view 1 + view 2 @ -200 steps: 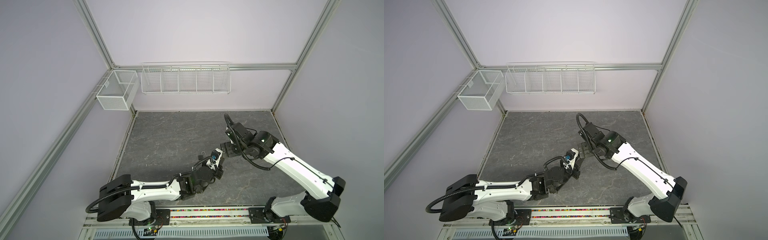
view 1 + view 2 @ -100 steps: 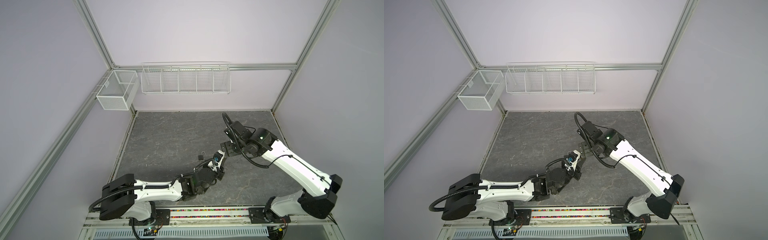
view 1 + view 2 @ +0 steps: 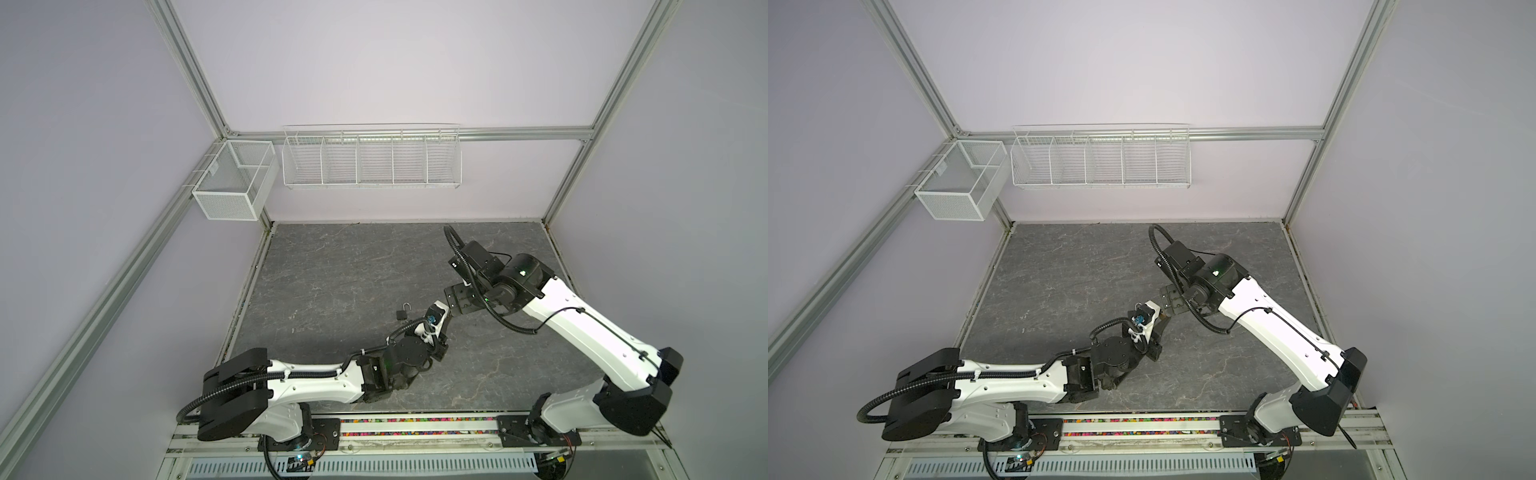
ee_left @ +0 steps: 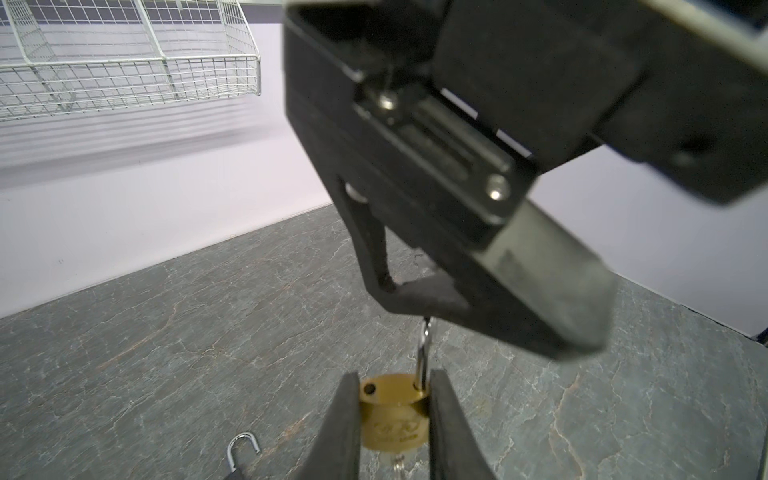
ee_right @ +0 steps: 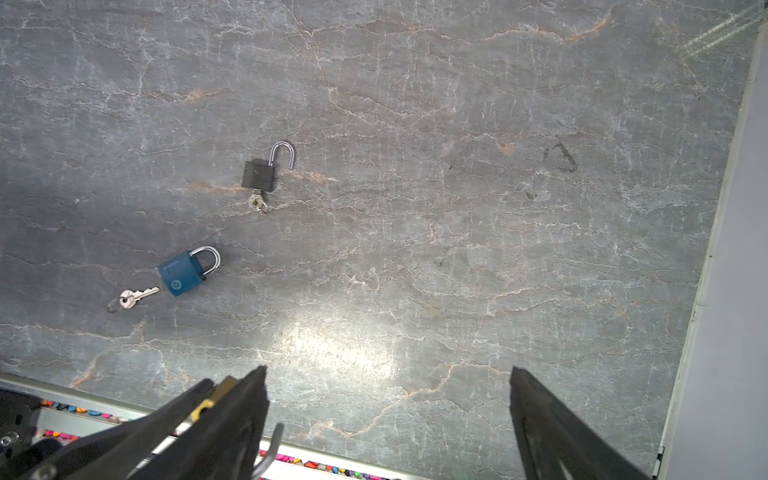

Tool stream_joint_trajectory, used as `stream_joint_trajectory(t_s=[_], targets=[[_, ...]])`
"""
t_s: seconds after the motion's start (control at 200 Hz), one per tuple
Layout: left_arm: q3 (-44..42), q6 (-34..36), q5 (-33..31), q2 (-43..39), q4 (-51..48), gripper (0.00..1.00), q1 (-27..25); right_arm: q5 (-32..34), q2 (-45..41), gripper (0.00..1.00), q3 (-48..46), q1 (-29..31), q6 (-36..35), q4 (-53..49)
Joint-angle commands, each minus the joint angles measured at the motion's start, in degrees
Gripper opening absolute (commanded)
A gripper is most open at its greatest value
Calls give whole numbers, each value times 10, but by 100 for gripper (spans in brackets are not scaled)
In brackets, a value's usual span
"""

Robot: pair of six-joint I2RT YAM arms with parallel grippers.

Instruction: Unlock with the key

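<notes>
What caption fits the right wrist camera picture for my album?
Black padlock with open shackle; shut blue padlock beside a silver key on the grey stone table.

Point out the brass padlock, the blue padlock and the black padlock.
brass padlock (image 4: 392, 419): left wrist view, on the middle of its round body.
blue padlock (image 5: 182, 275): right wrist view, on its blue body.
black padlock (image 5: 258, 175): right wrist view, on its dark body, below the open shackle.

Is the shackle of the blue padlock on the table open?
No: in the right wrist view the blue padlock has both shackle legs seated in its body.
</notes>
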Motion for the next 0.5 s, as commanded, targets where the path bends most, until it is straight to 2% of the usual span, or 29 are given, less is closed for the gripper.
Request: stream_joint_trajectory(t_s=[0.0,0.32,0.495], targets=[[-7,7,-7,-17,20,0,-2,-3,-6,92,-2,-3,-9,-15],[-6,1,-11,-14,24,0,-3,-38,-33,91,-22,-6,-16,-4],[-3,-5,-11,-12,23,0,-3,-1,-42,91,-22,-7,-12,-16]])
